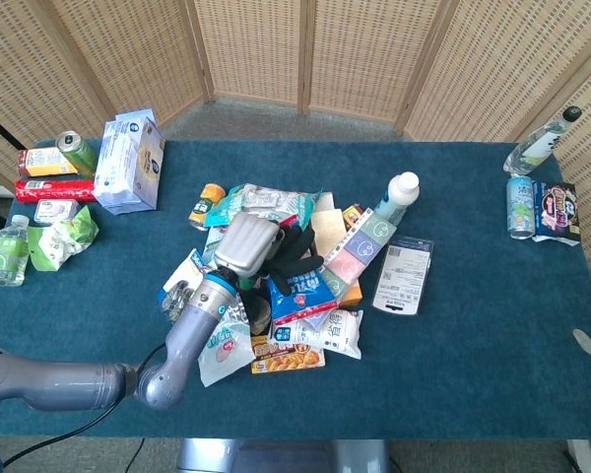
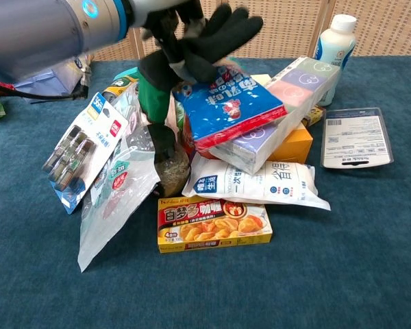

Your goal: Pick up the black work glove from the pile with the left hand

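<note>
The black work glove (image 2: 216, 38) with a green cuff (image 2: 151, 92) is bunched up and lifted off the top of the pile. My left hand (image 1: 248, 244) grips it near the wrist, fingers curled around it. In the chest view the left hand (image 2: 170, 20) shows at the top edge, with the glove's fingers sticking up to the right and the cuff hanging down. From the head view the glove (image 1: 292, 252) lies just right of the hand. Only a sliver of my right hand (image 1: 589, 347) shows at the right edge, and how its fingers lie is hidden.
Under the glove a blue snack packet (image 2: 226, 103) tilts on a pastel box (image 2: 281, 110). A curry box (image 2: 214, 223), white pouch (image 2: 260, 185) and battery card (image 2: 79, 151) lie around. A white bottle (image 1: 399, 195), clear case (image 1: 404, 274), tissue pack (image 1: 128, 163) and cans (image 1: 522, 207) stand farther out.
</note>
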Controlling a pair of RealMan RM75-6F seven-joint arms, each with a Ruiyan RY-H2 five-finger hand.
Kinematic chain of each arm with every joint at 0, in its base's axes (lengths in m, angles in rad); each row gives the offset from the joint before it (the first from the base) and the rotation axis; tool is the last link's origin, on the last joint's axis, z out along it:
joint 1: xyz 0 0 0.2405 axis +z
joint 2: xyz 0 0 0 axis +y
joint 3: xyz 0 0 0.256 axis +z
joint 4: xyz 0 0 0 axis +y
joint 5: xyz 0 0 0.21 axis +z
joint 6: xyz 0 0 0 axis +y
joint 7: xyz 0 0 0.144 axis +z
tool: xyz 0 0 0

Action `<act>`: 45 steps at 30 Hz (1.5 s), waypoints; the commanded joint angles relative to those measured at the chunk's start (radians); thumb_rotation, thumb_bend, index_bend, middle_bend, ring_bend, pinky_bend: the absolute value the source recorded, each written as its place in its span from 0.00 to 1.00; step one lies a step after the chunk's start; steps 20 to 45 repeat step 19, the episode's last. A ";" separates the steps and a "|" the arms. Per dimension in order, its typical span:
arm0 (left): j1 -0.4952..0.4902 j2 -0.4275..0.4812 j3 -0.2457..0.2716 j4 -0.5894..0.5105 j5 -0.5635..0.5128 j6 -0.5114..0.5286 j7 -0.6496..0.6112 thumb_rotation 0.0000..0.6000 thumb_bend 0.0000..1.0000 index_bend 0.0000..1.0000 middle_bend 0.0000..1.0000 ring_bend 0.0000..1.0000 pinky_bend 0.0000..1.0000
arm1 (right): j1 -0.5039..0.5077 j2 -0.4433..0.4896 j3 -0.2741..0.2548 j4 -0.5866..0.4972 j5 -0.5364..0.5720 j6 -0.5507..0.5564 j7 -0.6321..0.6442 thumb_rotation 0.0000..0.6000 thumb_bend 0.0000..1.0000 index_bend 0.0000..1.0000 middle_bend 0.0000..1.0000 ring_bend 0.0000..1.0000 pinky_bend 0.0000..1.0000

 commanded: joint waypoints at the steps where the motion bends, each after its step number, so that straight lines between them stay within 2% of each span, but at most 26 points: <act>1: 0.023 0.052 -0.007 -0.057 0.038 0.040 -0.012 1.00 0.00 0.81 0.86 0.81 0.82 | -0.001 0.000 -0.001 -0.002 -0.002 0.002 -0.001 1.00 0.00 0.00 0.00 0.00 0.00; 6: 0.060 0.157 -0.035 -0.173 0.068 0.088 -0.027 1.00 0.00 0.81 0.87 0.81 0.82 | -0.002 0.001 -0.001 -0.006 -0.004 0.005 -0.005 1.00 0.00 0.00 0.00 0.00 0.00; 13: 0.114 0.352 -0.111 -0.354 0.091 0.142 -0.059 1.00 0.00 0.81 0.87 0.81 0.82 | -0.001 0.001 -0.005 -0.013 -0.009 0.005 -0.011 1.00 0.00 0.00 0.00 0.00 0.00; 19: 0.141 0.474 -0.157 -0.432 0.068 0.161 -0.071 1.00 0.00 0.82 0.87 0.81 0.82 | 0.000 0.000 -0.007 -0.024 -0.019 0.010 -0.022 1.00 0.00 0.00 0.00 0.00 0.00; 45: 0.141 0.474 -0.157 -0.432 0.068 0.161 -0.071 1.00 0.00 0.82 0.87 0.81 0.82 | 0.000 0.000 -0.007 -0.024 -0.019 0.010 -0.022 1.00 0.00 0.00 0.00 0.00 0.00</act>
